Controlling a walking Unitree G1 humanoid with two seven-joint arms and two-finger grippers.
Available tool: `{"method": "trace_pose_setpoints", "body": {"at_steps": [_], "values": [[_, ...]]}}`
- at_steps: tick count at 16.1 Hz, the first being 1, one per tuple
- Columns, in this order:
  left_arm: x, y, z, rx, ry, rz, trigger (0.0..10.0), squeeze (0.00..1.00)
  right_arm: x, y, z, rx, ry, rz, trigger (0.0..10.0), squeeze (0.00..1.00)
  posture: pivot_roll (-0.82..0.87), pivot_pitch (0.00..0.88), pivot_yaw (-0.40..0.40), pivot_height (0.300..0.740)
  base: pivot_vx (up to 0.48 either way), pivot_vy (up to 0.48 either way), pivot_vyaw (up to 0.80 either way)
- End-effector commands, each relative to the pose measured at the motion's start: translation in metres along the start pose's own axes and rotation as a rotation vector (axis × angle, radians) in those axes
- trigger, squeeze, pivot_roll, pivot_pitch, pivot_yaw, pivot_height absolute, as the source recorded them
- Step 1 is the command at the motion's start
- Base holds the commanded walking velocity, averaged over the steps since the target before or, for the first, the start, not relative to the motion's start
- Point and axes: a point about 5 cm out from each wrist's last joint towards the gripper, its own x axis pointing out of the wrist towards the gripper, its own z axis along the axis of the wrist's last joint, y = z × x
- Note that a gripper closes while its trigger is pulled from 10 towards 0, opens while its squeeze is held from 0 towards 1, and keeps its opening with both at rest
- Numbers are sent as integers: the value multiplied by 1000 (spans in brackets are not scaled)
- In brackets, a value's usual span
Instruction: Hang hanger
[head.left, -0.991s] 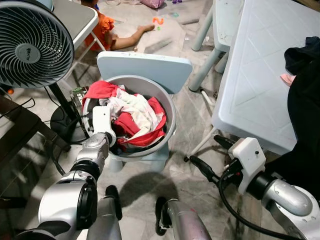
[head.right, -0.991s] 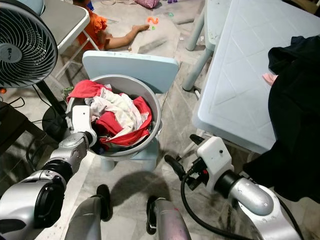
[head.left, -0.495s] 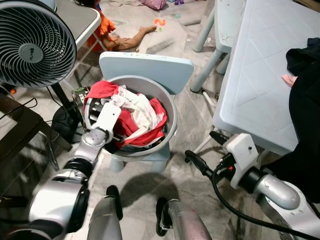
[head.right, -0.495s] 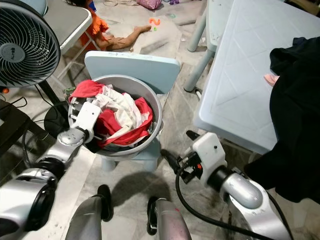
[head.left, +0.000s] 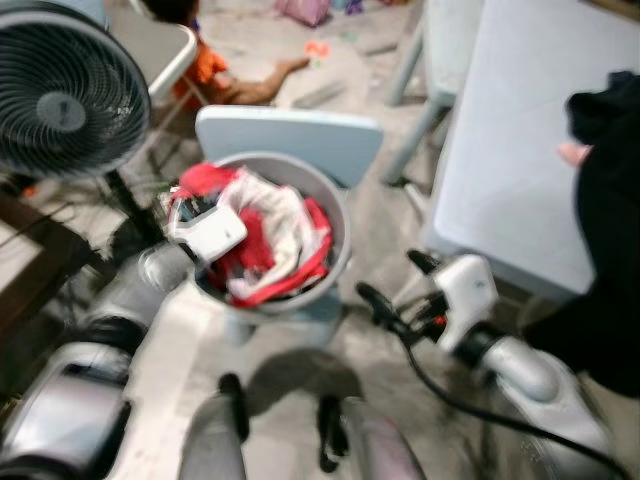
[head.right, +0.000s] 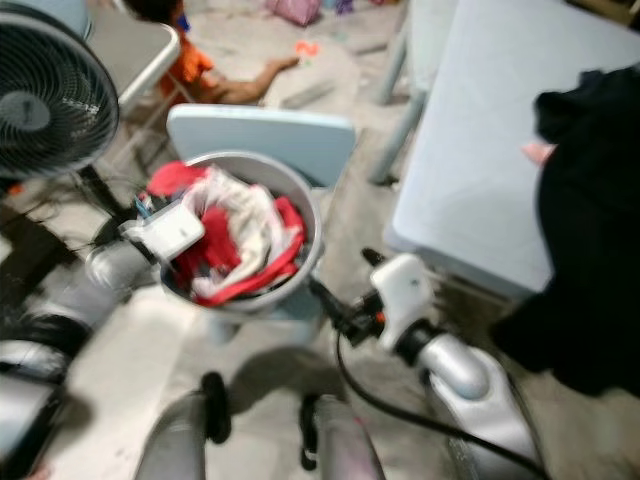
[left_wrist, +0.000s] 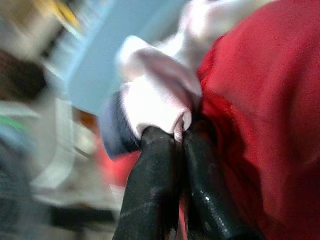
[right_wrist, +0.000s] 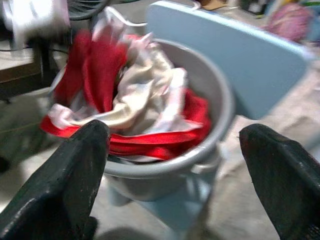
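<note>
Hanger: I cannot pick one out, the head views being blurred; my judgement is that it lies buried among the clothes in the grey tub, into which my left tool reaches. Far to the left of that tool stands a black fan. My left tool has its two fingers pressed together, with a fold of white cloth pinched at their tips; beside the tips lies red cloth; whether a hanger sits under that fold I cannot tell. The tub holds a heap of red and white garments and rests on a pale blue chair, whose back rises on the far side of the tool. My right tool hangs just to the right of the tub, near its rim but apart from it, fingers spread wide and holding nothing. Further right of it is the pale surface, and at that surface's right edge a black garment.

A hanger should be light, stiff and rather slick, and I expect its hook or arms to snag in soft cloth; I would take it at the neck just below the hook, or at mid-shoulder, and lift slowly so the clothes slide off; a pinch on cloth alone will only drag the heap.
</note>
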Motion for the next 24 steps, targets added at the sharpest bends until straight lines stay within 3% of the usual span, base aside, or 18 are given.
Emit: {"method": "trace_pose_setpoints", "body": {"at_steps": [1,2,4,6,8,9,10,11,12,15,18,20,22,24], "values": [[-1,-5,13,65,-97,-43,0,0,0,-2,-2,-8,0,-20,10000,0,-94,176,-40,740,0,0,0],[-7,-5,16,76,-134,-76,0,0,2,-2,-4,1,-9,-34,10000,0,-79,170,-24,740,0,0,0],[-25,-14,6,74,-111,-204,0,0,7,-1,-6,10,-20,-48,10000,0,-62,164,-14,740,0,0,0],[-37,-20,-2,66,-79,-246,0,0,9,1,-9,11,-27,-48,10000,0,-50,162,-13,740,0,0,0],[-49,-40,-14,17,-13,-301,0,0,11,1,-10,9,-33,-45,10000,0,-46,158,-17,740,0,0,0],[-55,-58,-27,-72,87,-322,10000,0,13,-1,-10,4,-37,-45,10000,0,-46,155,-22,740,0,0,0],[-57,-63,-32,-86,119,-323,10000,0,14,-2,-9,-1,-39,-44,10000,0,-49,153,-26,740,0,0,0],[-58,-68,-34,-134,138,-327,10000,773,14,-3,-9,-3,-40,-45,10000,0,-51,152,-33,740,0,0,0],[-58,-70,-36,-180,156,-305,10000,1000,15,-6,-8,-9,-41,-47,10000,0,-53,149,-40,740,0,0,0],[-57,-70,-41,-242,212,-210,10000,1000,17,-8,-7,-24,-43,-39,10000,0,-53,150,-49,740,0,0,0],[-53,-66,-32,-369,207,-121,10000,1000,18,-9,-6,-29,-48,-37,10000,0,-55,155,-60,740,0,0,0],[-49,-68,-19,-591,185,-50,10000,1000,19,-9,-6,-31,-46,-32,10000,0,-55,156,-62,740,0,0,0],[-50,-81,-5,-739,183,-80,10000,1000,20,-9,-5,-34,-48,-29,10000,0,-54,157,-63,740,0,0,0],[-55,-92,5,-738,178,-120,10000,1000,22,-9,-4,-36,-52,-27,10000,0,-48,156,-65,740,0,0,0]]}}
